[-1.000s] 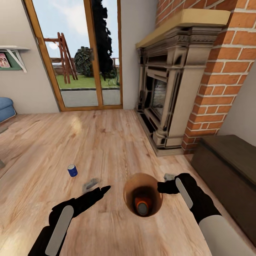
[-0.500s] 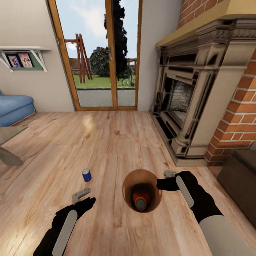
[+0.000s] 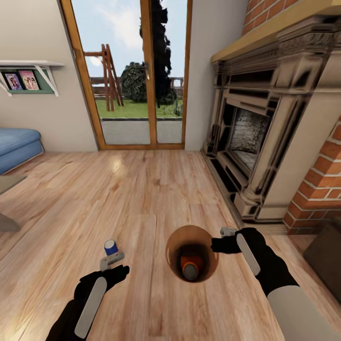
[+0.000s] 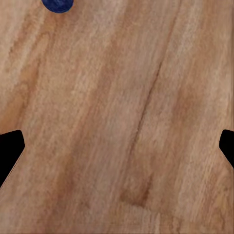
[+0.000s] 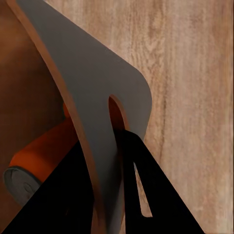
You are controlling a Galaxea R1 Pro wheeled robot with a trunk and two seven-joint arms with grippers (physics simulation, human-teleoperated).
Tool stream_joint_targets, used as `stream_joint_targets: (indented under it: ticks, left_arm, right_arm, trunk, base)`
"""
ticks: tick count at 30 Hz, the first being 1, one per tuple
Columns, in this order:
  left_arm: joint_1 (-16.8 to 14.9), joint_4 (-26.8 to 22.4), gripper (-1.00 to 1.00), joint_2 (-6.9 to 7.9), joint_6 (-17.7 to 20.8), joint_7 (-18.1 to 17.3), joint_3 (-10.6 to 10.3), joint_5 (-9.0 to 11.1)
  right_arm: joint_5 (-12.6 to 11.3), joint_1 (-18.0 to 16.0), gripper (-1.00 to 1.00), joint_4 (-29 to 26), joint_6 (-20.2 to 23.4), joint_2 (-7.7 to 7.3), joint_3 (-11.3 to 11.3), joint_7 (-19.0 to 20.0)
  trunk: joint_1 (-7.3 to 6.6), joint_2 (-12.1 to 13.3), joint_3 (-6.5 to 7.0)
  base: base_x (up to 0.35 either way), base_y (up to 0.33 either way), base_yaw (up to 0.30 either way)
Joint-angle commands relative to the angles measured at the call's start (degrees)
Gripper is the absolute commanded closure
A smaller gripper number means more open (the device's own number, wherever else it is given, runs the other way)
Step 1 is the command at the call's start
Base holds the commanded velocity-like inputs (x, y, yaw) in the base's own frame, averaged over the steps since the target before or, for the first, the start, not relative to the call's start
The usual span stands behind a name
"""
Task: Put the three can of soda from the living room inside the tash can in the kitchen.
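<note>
Blue can [image 3: 110, 246]: upright on wood floor [image 3: 142, 189], axis vertical, just beyond left tool [image 3: 112, 261].
Left tool: wide.
Right tool [image 3: 226, 238]: pinching tash can [image 3: 176, 239] rim.
Orange can [image 3: 191, 266]: inside, tilted.

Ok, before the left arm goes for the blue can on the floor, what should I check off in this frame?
1. Blue soda can upright on the wood floor: ok.
2. Left gripper open: ok.
3. Left gripper around the can: not ok, it sits just short of it.
4. Right gripper clamped on the trash can rim: ok.
5. Orange soda can inside the bin: ok.
6. Third can's whereabouts: cannot tell.
</note>
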Motion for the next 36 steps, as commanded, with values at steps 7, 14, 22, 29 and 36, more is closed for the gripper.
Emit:
stream_joint_targets:
  ticks: [7,14,22,29,36]
  left_arm:
    - [-0.03,-0.07,-1.00,0.39,-0.38,0.20,0.51,-0.29]
    - [0.04,0.62,-1.00,1.74,-0.48,3.74,0.78,-0.23]
    - [-0.47,5.69,-1.00,4.35,-0.72,3.38,0.68,0.50]
    - [-0.79,7.64,-1.00,4.33,-1.02,3.30,0.52,0.41]
    - [-2.22,12.59,-1.00,4.23,-2.48,2.32,0.33,0.25]
  right_arm:
    - [-2.40,-0.39,1.00,3.27,0.04,0.37,-0.14,0.33]
    - [-2.32,-0.42,1.00,3.52,0.04,0.52,0.12,0.31]
    - [-2.31,-0.33,1.00,3.53,0.04,0.56,0.16,0.33]
    - [-2.31,-0.33,1.00,3.53,0.04,0.58,0.16,0.32]
    - [-2.27,-0.33,1.00,3.53,0.04,0.59,0.16,0.33]
  trunk:
    - [-0.01,-0.01,0.01]
    - [-0.01,-0.01,0.01]
    - [-0.01,-0.01,0.01]
    - [-0.01,-0.01,0.01]
    - [-0.01,-0.01,0.01]
  base:
    - [0.347,0.018,0.000]
    - [0.336,0.126,0.000]
    - [0.322,0.185,0.000]
    - [0.322,0.146,0.000]
    - [0.336,0.094,0.000]
